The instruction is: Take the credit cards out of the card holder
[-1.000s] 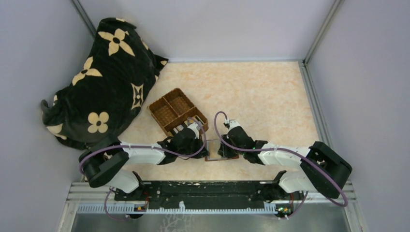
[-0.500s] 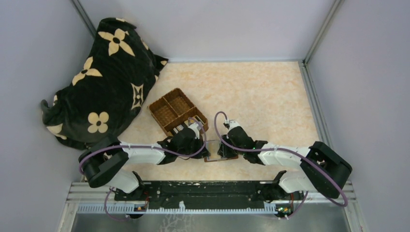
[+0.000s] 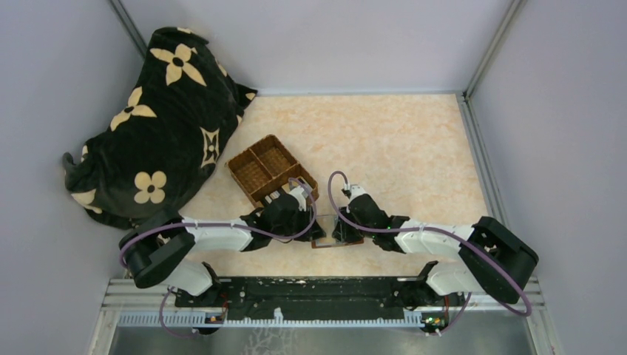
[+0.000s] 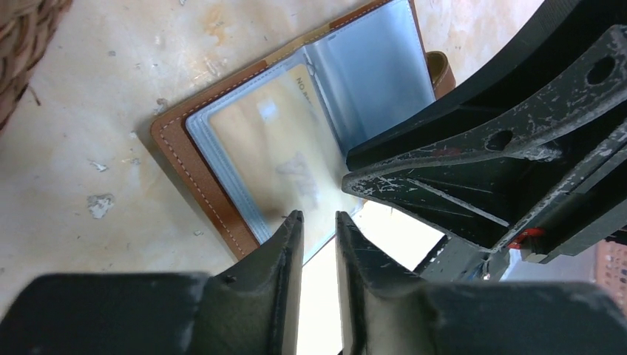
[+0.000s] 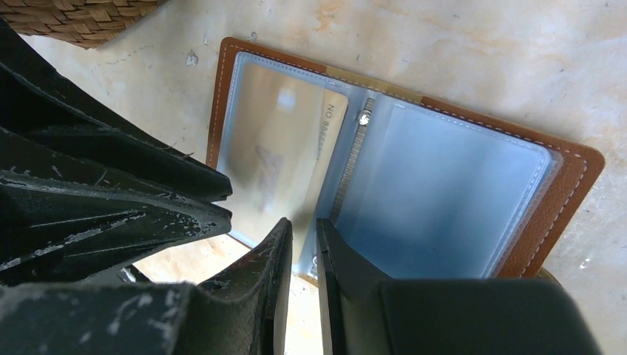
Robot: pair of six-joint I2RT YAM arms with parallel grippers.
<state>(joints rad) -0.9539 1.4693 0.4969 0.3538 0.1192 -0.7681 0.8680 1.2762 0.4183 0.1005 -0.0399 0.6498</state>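
The card holder (image 3: 339,242) lies open on the table between my two grippers. Its brown leather rim (image 4: 194,171) frames clear grey-blue sleeves. A gold-tan credit card (image 4: 275,132) sits inside the left sleeve (image 5: 275,151), and the right-hand sleeves (image 5: 451,192) look grey-blue. My left gripper (image 4: 319,216) hovers at the holder's near edge over the gold card's corner, jaws a narrow gap apart with nothing between them. My right gripper (image 5: 302,222) is at the spine (image 5: 353,159), also with a narrow empty gap. The two grippers' fingers nearly touch.
A woven three-compartment wicker basket (image 3: 270,171) stands just behind the left gripper, its edge in both wrist views (image 4: 22,44) (image 5: 81,18). A large black bag with cream flower prints (image 3: 155,118) fills the far left corner. Grey walls enclose the table.
My left gripper's jaws have parted from shut to a narrow gap, and its wrist has drawn back slightly to the left. The right arm and the card holder have stayed almost still.
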